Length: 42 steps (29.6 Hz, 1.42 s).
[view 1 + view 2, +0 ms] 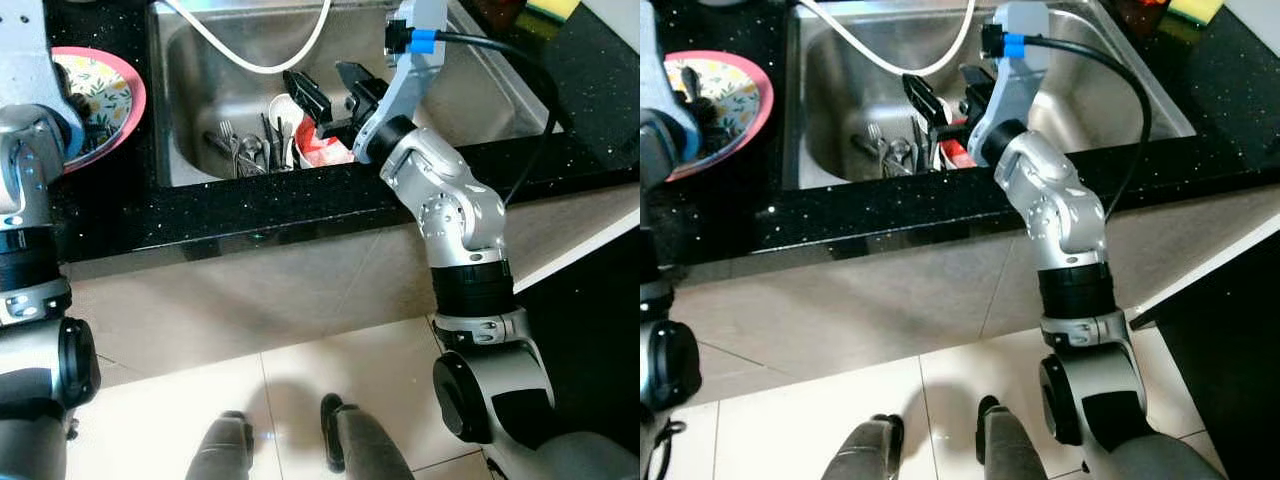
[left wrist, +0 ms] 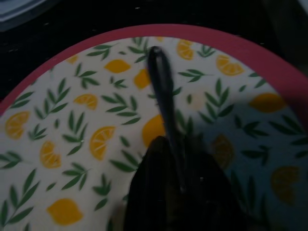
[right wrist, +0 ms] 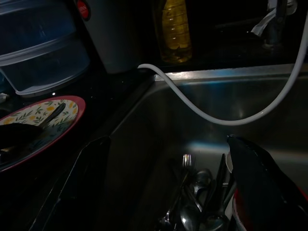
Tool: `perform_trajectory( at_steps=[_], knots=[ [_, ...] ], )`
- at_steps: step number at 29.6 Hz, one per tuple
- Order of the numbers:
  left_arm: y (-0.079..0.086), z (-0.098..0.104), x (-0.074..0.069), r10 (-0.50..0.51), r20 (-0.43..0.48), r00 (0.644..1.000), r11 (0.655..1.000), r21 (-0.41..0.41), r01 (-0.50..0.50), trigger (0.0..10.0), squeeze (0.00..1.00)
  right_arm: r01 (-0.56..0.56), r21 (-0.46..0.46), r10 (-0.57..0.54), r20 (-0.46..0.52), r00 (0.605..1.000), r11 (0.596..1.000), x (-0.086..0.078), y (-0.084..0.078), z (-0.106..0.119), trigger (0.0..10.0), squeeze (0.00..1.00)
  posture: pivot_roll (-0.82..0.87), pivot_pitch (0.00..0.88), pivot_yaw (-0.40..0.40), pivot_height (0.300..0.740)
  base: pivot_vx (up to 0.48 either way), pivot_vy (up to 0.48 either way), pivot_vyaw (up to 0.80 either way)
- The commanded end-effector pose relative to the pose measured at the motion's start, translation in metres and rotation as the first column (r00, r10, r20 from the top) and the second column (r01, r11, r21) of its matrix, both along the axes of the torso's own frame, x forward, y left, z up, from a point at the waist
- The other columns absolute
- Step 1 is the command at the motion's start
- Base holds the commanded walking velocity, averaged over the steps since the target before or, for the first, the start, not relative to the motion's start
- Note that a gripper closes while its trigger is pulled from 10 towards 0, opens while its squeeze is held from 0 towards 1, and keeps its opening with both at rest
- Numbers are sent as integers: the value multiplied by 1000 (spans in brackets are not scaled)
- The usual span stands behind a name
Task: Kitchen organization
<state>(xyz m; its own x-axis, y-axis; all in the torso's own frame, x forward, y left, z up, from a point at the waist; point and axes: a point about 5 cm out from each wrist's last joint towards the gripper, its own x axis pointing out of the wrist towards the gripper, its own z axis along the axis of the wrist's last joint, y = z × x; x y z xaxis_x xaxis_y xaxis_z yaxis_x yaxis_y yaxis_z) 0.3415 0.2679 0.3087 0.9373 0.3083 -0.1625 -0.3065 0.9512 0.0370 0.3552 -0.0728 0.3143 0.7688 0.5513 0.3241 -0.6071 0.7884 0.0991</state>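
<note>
Right claw (image 1: 330,88): released, my view top centre, above cutlery (image 1: 250,150) in sink (image 1: 200,70). Left claw (image 2: 180,192): clenched on utensil (image 2: 161,86), over plate (image 1: 125,95), upper left.

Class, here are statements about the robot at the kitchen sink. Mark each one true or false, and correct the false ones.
1. The right gripper hangs open over the sink. True.
2. The plate with the lemon pattern lies inside the sink. False: it sits on the black counter, on the robot's left of the sink.
3. Cutlery lies in the sink. True: forks and spoons are heaped at its front.
4. The left gripper is shut on a dark utensil over the plate. True.
5. A thick black hose hangs into the sink. False: the hose is white.
</note>
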Motion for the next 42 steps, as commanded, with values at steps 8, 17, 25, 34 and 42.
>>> perform_trajectory(
  at_steps=[8, 17, 25, 34, 42],
  knots=[
    [3, -32, -1, 119, -97, 988, 993, 8, -119, 0, 0, -20, 8, 20, 11, 1000, 1000, -2, 3, 1, 10000, 0, 153, 246, -38, 740, 0, 0, 0],
    [-48, 57, -7, -158, 393, 906, 971, 231, 69, 10000, 0, -26, 5, 26, 11, 1000, 1000, -2, 4, 1, 10000, 0, 153, 237, -41, 740, 0, 0, 0],
    [-104, 83, 11, -394, 424, 816, 918, 146, 368, 10000, 0, -30, 8, 30, 12, 999, 1000, -3, 7, 1, 10000, 0, 151, 237, -28, 740, 0, 0, 0],
    [-151, 18, 47, -543, 39, 839, 832, 162, 531, 10000, 1000, 5, 15, -5, 8, 1000, 1000, -6, 0, -1, 10000, 0, 128, 245, 8, 740, 0, 0, 0],
    [-99, 86, 22, -349, 402, 846, 914, 347, 212, 10000, 0, 23, 16, -23, 3, 1000, 1000, -5, -6, -2, 10000, 0, 140, 253, -4, 740, 0, 0, 0]
  ],
)
